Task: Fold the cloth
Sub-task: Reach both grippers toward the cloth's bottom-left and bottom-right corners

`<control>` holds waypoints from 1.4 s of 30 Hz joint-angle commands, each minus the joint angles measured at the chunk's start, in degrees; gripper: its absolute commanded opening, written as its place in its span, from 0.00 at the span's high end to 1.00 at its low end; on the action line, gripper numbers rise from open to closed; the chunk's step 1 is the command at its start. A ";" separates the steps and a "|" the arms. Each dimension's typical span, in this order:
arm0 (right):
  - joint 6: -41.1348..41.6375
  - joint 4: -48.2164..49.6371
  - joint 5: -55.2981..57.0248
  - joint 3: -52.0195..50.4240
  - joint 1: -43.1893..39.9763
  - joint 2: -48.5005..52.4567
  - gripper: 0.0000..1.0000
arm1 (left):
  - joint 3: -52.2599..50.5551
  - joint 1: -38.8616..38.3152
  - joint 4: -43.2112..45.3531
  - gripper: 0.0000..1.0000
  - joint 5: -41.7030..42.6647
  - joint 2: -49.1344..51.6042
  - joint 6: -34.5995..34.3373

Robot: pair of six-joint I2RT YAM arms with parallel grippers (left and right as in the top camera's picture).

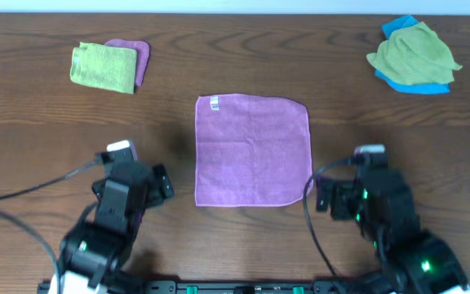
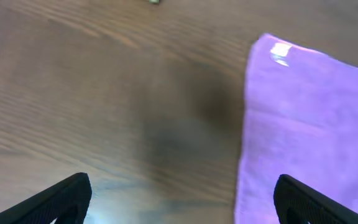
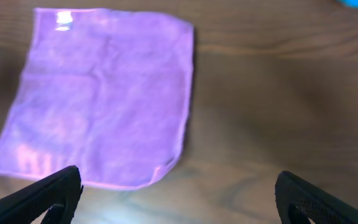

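The cloth [image 1: 253,151] lies flat and unfolded on the bench [image 1: 219,57], between the left gripper [image 2: 182,194] and right gripper [image 3: 176,186]. Both gape wide, empty, probably poised to pinch its near corners.

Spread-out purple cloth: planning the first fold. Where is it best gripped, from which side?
Probably its two near corners, left tool on one, right tool on the other, coming from the robot's side: the cloth lies flat, its near edge closest to both open tools.

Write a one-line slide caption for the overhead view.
Lilac cloth lies flat, unfolded, on the table between open left gripper and open right gripper; folded pile and crumpled pile sit at far corners.
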 commanded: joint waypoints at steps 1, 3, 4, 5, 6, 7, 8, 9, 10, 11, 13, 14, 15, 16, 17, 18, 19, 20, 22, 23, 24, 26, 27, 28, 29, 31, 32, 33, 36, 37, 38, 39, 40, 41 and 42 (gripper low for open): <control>8.00 -0.92 -0.42 -3.39 4.22 -2.32 0.01 | -0.70 -3.30 -2.56 0.05 3.15 -1.01 1.75; 9.75 -1.18 -0.31 -4.57 6.91 -2.82 0.01 | -0.72 -5.86 -5.16 0.05 3.15 -0.74 1.42; 10.43 -1.20 0.09 -5.09 8.44 -2.91 0.01 | -0.74 -7.13 -5.90 0.05 2.91 -0.76 1.01; 11.87 -1.38 1.25 -5.68 10.56 -2.91 0.01 | -0.74 -8.70 -6.54 0.05 1.79 -0.81 0.09; 13.22 -1.64 2.43 -5.99 11.96 -2.91 0.01 | -0.74 -10.14 -7.15 0.05 0.35 -0.85 -1.53; 15.15 -2.14 4.48 -6.43 14.08 -2.91 0.01 | -0.83 -11.93 -7.78 0.05 -1.77 -0.90 -3.78; 16.92 -2.80 6.56 -6.78 16.15 -2.91 0.01 | -1.05 -13.55 -8.41 0.05 -3.50 -0.98 -5.79; 18.01 -3.26 7.93 -7.15 17.99 -2.91 0.01 | -1.62 -15.52 -8.61 0.05 -4.98 -1.09 -6.82; 19.19 -3.63 9.11 -7.58 19.98 -2.93 0.01 | -2.32 -17.22 -8.52 0.05 -5.70 -1.20 -7.58; 20.11 -3.82 9.94 -8.04 21.84 -2.93 0.01 | -3.37 -19.19 -8.24 0.05 -6.40 -1.20 -8.50; 21.53 -3.69 11.98 -9.16 24.70 -2.91 0.01 | -5.90 -22.69 -6.64 0.05 -7.93 -1.18 -10.99; 22.21 -3.50 12.83 -9.97 25.75 -2.91 0.01 | -7.08 -23.98 -5.05 0.05 -8.61 -1.18 -11.67; 22.86 -3.32 13.07 -10.60 26.12 -2.91 0.01 | -7.96 -24.79 -3.65 0.05 -9.20 -1.18 -12.15; 22.99 -3.06 13.07 -11.32 26.14 -2.89 0.01 | -8.90 -25.31 -1.90 0.05 -9.75 -1.14 -12.22; 23.02 -2.84 13.16 -12.13 26.03 -2.91 0.01 | -9.73 -25.33 -0.22 0.05 -9.73 -0.98 -12.22; 23.02 -2.40 13.11 -12.87 25.81 -2.91 0.01 | -10.40 -25.22 1.27 0.05 -9.27 -0.66 -12.17; 23.02 -1.92 12.85 -13.57 25.64 -2.91 0.01 | -10.97 -25.18 2.34 0.05 -9.01 -0.26 -12.15; 23.02 -1.05 12.24 -14.53 25.35 -2.89 0.01 | -11.61 -25.11 3.37 0.05 -8.48 0.48 -12.17; 22.95 0.63 11.43 -15.61 24.98 -2.91 0.01 | -12.35 -24.85 5.27 0.05 -6.88 2.25 -11.91; 22.73 1.57 11.43 -15.98 24.70 -2.89 0.01 | -12.39 -24.85 6.80 0.05 -6.01 3.58 -10.67; 22.34 2.14 11.43 -16.15 24.28 -2.89 0.01 | -12.39 -24.85 9.11 0.05 -5.16 5.20 -9.11; 21.09 2.95 10.64 -16.31 23.12 -2.64 0.01 | -12.37 -24.76 13.16 0.05 -2.99 8.26 -7.91; 20.83 2.97 9.81 -16.33 22.27 -2.36 0.01 | -12.37 -24.59 14.88 0.05 -1.11 10.10 -8.22; 20.72 2.99 8.41 -16.33 21.22 -2.01 0.01 | -12.35 -24.46 16.22 0.05 0.94 11.89 -8.50; 20.74 2.97 7.45 -16.33 20.46 -1.75 0.01 | -12.35 -24.46 17.07 0.05 2.23 13.27 -8.87; 20.83 2.95 5.55 -16.31 19.02 -1.42 0.01 | -12.35 -24.50 17.73 0.05 3.69 15.69 -10.36; 20.85 2.93 4.48 -16.33 18.58 -1.44 0.01 | -12.35 -24.50 17.70 0.05 4.09 16.33 -10.99; 20.87 2.93 3.52 -16.31 18.34 -1.44 0.01 | -12.35 -24.50 17.70 0.05 4.63 16.63 -11.19; 24.00 2.86 2.62 -16.31 18.29 -1.44 0.01 | -12.35 -24.50 17.59 0.05 6.62 16.61 -11.72; 25.90 2.91 2.67 -16.31 18.29 -1.44 0.01 | -12.35 -24.50 17.53 0.05 6.99 16.61 -12.61; 26.93 2.89 2.64 -16.31 18.29 -1.44 0.01 | -12.35 -24.50 17.27 0.05 7.52 16.61 -12.87; 28.02 2.93 2.64 -16.31 18.29 -1.44 0.01 | -12.35 -24.50 17.00 0.05 8.17 16.61 -12.90; 29.40 3.08 2.62 -16.31 18.29 -1.44 0.01 | -12.35 -24.50 16.83 0.05 9.05 16.61 -12.87; 30.38 3.15 2.62 -16.31 18.29 -1.44 0.01 | -12.35 -24.50 16.79 0.05 9.81 16.61 -12.87; 31.04 3.13 2.62 -16.31 18.29 -1.44 0.01 | -12.35 -24.50 16.79 0.05 10.60 16.61 -12.87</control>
